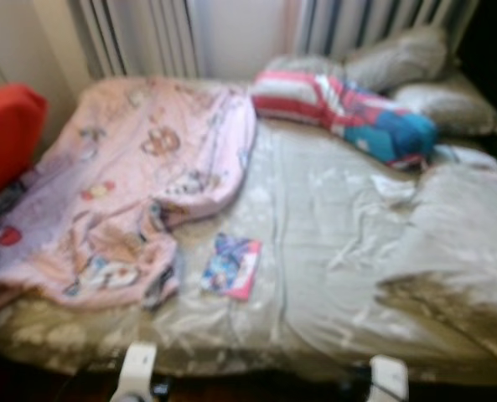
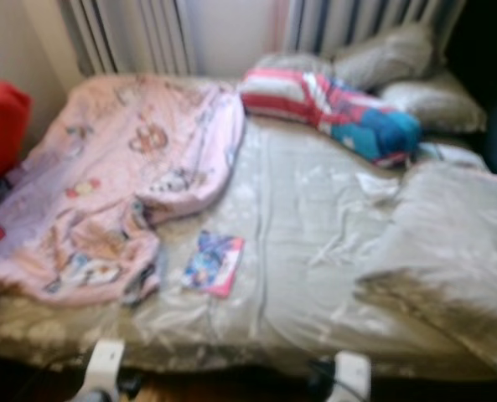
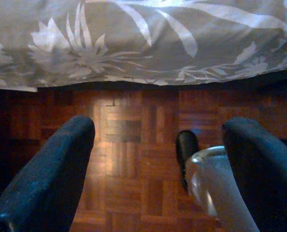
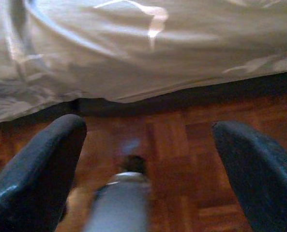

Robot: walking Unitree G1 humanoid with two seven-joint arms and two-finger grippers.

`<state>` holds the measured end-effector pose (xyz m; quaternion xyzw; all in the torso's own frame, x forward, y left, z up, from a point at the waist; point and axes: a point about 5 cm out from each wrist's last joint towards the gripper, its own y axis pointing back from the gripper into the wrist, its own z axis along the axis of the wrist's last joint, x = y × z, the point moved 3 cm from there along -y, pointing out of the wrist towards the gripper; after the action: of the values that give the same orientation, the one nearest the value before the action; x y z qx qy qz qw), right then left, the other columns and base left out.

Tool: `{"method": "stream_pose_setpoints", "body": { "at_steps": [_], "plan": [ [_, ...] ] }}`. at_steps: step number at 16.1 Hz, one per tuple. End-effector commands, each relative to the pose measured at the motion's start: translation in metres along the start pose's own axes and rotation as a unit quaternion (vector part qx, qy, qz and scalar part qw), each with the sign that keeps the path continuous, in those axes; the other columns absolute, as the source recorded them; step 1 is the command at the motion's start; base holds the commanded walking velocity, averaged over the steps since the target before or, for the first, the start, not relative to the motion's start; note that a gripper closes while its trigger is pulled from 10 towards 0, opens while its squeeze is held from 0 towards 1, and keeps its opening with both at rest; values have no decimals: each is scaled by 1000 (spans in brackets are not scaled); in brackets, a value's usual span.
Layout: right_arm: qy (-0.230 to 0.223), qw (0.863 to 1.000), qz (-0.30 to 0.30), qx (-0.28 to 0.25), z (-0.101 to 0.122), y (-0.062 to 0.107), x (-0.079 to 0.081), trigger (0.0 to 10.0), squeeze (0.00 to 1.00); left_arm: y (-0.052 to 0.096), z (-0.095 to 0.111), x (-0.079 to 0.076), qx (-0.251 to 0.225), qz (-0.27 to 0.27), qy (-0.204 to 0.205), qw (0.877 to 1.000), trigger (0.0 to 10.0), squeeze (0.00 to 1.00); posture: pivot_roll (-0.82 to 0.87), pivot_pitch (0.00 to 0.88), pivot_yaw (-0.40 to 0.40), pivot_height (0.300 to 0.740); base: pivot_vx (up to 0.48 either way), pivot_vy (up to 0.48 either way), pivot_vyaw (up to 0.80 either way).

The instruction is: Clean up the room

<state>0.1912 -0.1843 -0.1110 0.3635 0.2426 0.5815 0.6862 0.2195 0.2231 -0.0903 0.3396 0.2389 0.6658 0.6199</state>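
Unmade bed with a pink blanket at left and a small colourful book near its front edge. Left gripper and right gripper hang high over parquet floor, fingers apart, holding nothing.

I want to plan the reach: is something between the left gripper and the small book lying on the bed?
Only the bed edge. The left gripper hangs open, high over the floor, in front of it. On top, the sheet around the book is bare; the pink blanket lies beside it.
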Motion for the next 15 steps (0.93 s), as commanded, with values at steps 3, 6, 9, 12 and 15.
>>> {"method": "stream_pose_setpoints", "body": {
  "at_steps": [3, 6, 9, 12, 15],
  "plan": [
    [-1, 1000, -14, 3, -1, 1, -10, 10000, 0, 0, -1, -3, 2, -1, 5, 1000, 10000, 0, 118, 86, 18, 740, 0, -292, 0],
    [-2, 1000, -14, 2, 0, 1, -10, 10000, 0, 0, -1, -3, 2, -1, 6, 1000, 10000, 0, 120, 86, 18, 740, 0, -292, 0],
    [0, 1000, -13, 4, -1, 1, -10, 10000, 0, 0, -1, -2, 3, 0, 6, 1000, 10000, 0, 120, 86, 18, 740, 0, -294, 0],
    [-1, 1000, -14, 4, -2, 1, -10, 10000, 0, 0, -2, -2, 4, 0, 6, 1000, 10000, 0, 119, 86, 18, 740, 0, -291, 0],
    [0, 1000, -13, 4, -2, 1, -10, 10000, 0, 0, -3, -2, 4, 0, 5, 1000, 10000, 0, 118, 87, 18, 740, 0, -290, 0]
  ]
}}
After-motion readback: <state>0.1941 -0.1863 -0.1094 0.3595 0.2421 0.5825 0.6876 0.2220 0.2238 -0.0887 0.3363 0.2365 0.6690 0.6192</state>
